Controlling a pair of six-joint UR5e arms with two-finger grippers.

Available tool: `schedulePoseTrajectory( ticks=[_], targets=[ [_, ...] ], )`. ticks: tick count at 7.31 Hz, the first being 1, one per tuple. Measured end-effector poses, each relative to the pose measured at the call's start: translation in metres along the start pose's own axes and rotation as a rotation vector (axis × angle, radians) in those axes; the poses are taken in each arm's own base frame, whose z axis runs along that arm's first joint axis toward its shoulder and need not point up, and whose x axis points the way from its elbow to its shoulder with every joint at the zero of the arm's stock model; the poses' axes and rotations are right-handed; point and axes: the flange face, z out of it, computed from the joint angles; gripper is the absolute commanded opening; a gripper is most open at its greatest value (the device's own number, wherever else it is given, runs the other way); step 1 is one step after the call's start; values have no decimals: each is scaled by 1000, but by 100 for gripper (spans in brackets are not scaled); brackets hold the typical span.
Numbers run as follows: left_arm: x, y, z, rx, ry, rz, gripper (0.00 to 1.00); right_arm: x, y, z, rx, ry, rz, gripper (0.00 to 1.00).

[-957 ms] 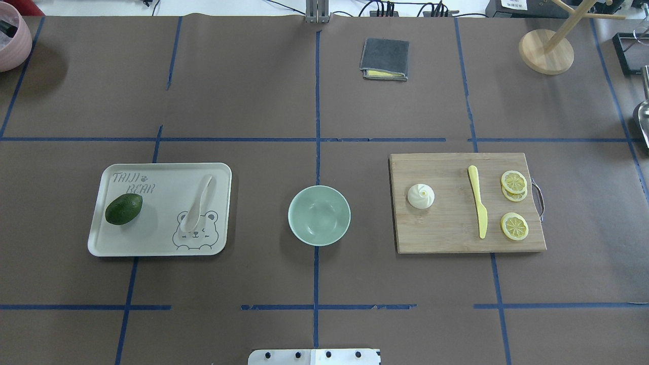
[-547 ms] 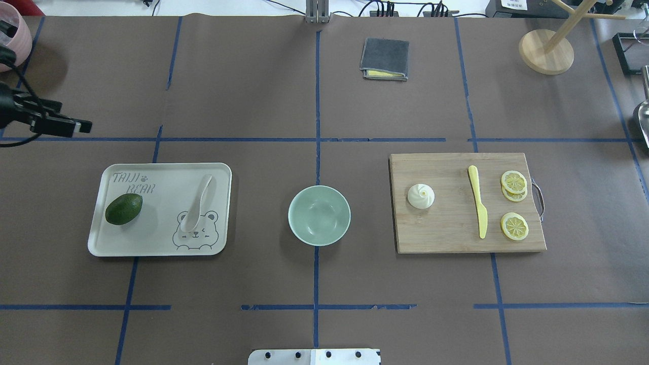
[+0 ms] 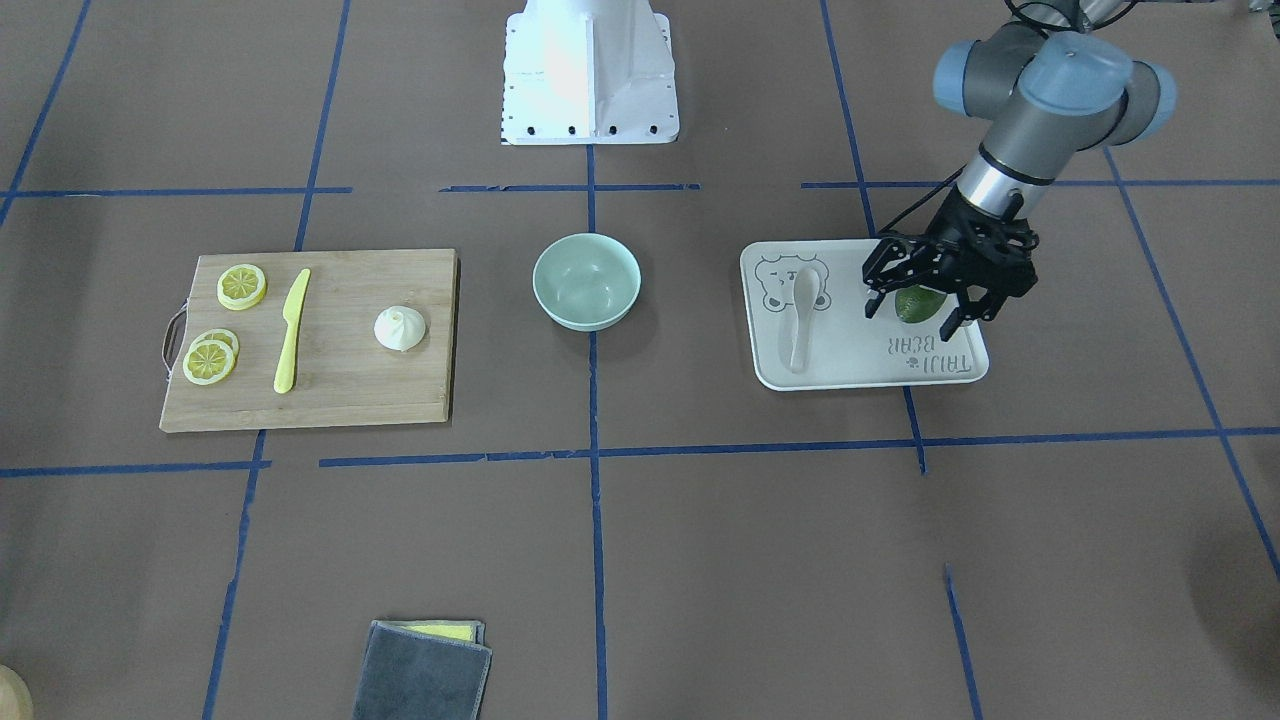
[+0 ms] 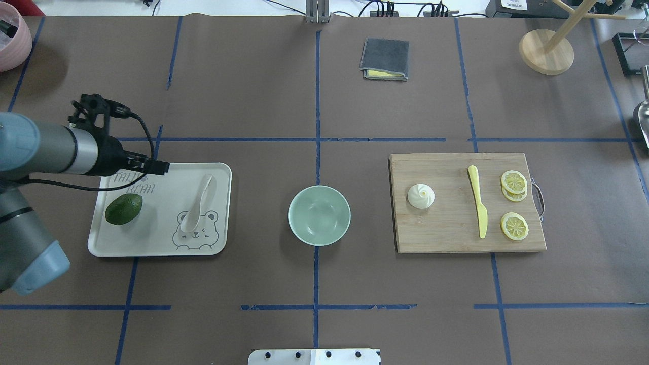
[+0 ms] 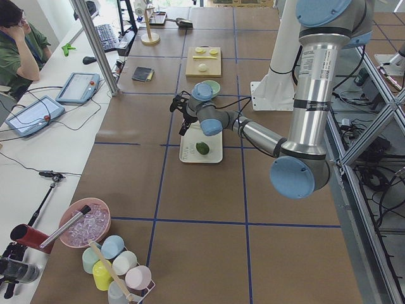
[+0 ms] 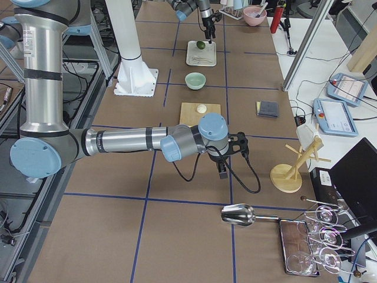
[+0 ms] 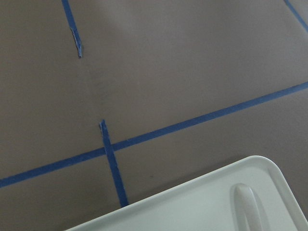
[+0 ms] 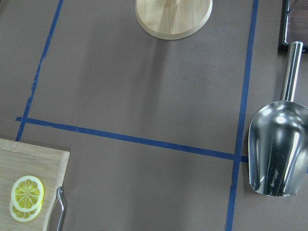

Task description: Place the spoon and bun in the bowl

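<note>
Table: brown paper surface (image 4: 253, 101) marked into squares with blue tape; every task item lies in the middle row.
Left hand: black two-finger left gripper (image 3: 910, 315) is spread wide, holds nothing, and hovers over the avocado end of the tray.
Tray: pale rectangular bear-print tray (image 4: 152, 230) carries a dark green avocado (image 4: 123, 209) and the spoon.
Spoon: small off-white soup spoon (image 4: 197, 203) lies flat on the tray's bowl-side half, scoop toward the robot, well apart from the avocado.
Bowl: round mint-green glossy bowl (image 4: 319, 218) is empty, between tray and board.
Bun: white pleated steamed bun (image 4: 421, 196) sits on a bamboo cutting board (image 4: 446, 228), on the end nearest the bowl.
Board extras: yellow plastic knife (image 4: 477, 203) and lemon slices (image 4: 514, 225) lie further along it.
Far side: folded grey cloth (image 4: 384, 59) and round wooden stand base (image 4: 546, 51).
Step in hand: likely the reach for the spoon. Shift toward the bowl side, set the fingers across the thick handle, go low to the tray, and steer clear of the avocado.
Hard to see: right gripper (image 6: 222, 168) shows only in the right side view, so I cannot tell its opening. The left wrist view catches only a tray corner and the handle tip.
</note>
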Motion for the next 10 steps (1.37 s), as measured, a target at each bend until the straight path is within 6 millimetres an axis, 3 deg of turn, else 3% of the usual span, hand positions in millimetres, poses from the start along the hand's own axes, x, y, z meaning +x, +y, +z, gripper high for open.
schedulePoseTrajectory(
  ticks=[2, 3, 4, 6, 7, 8, 9, 10],
  targets=[
    [46, 15, 37, -12, -23, -33, 97, 0, 0, 0, 0, 0, 0, 100],
    [60, 18, 46, -19, -27, -33, 85, 0, 0, 0, 1, 0, -1, 100],
    [69, 23, 52, -24, -29, -27, 79, -1, 0, 0, 1, 0, -1, 100],
    [74, 29, 60, -31, -38, -21, 79, 0, 0, 0, 1, 0, -1, 100],
    [78, 29, 65, -34, -39, -20, 72, 0, 0, 0, 0, 0, 0, 100],
    [82, 29, 69, -37, -37, -17, 45, 0, 0, 0, 0, 1, 0, 100],
    [86, 29, 71, -40, -34, -14, 2, 0, 0, 0, 0, 1, 1, 100],
    [88, 29, 71, -41, -32, -13, 0, 0, 0, 0, 0, 1, 1, 100]
  ],
)
